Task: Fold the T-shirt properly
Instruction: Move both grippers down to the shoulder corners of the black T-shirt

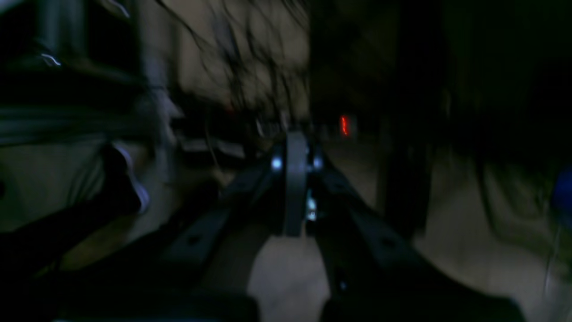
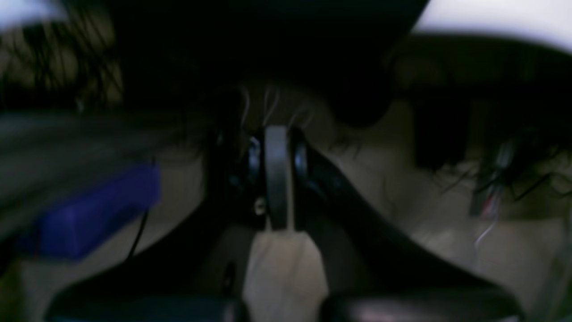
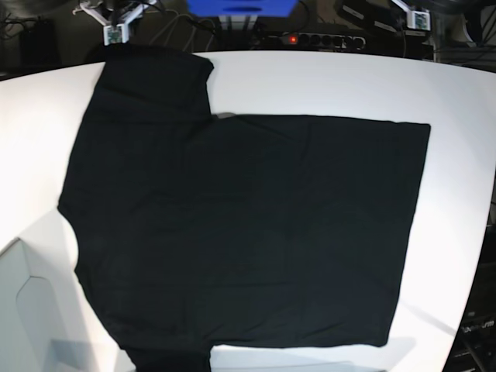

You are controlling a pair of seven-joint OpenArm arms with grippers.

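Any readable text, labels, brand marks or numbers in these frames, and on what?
None can be read.
T-shirt: plain black, no print or tag showing.
White table: unmarked.
Small square markers at the far edge: pattern only, too small to read.
Both wrist views: too dark and blurred.

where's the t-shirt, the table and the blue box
T-shirt (image 3: 256, 232), base view, middle of the flat black body
table (image 3: 325, 85), base view, bare white top beyond the shirt
blue box (image 3: 240, 6), base view, front face at the far edge
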